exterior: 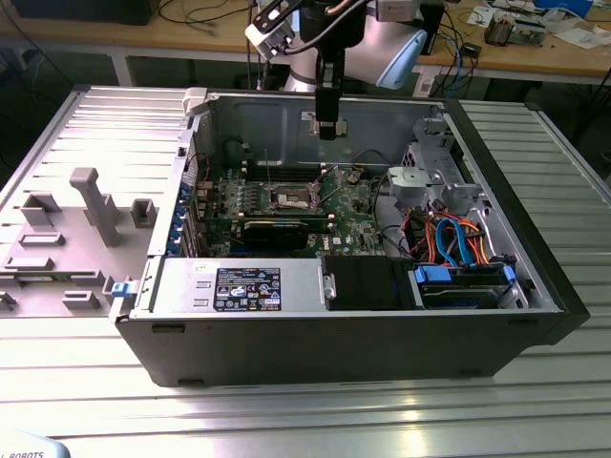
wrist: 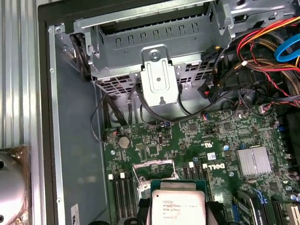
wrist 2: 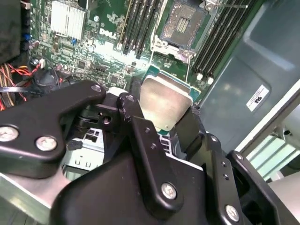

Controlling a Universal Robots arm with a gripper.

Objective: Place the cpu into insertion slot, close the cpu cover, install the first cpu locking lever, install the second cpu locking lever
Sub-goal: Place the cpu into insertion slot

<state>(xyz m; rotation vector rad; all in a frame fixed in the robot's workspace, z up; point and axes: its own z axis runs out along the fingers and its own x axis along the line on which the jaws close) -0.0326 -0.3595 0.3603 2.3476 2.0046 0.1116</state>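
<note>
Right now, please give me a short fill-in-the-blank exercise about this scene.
1. The gripper is shut on the ____.
2. The insertion slot is ____; no chip sits in it.
3. The motherboard is ____ in colour.
Missing words: cpu; empty; green.

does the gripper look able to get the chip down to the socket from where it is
Probably yes. The gripper holds the chip above the open case, and the socket lies below with its dark centre showing and nothing lying across it.
</note>
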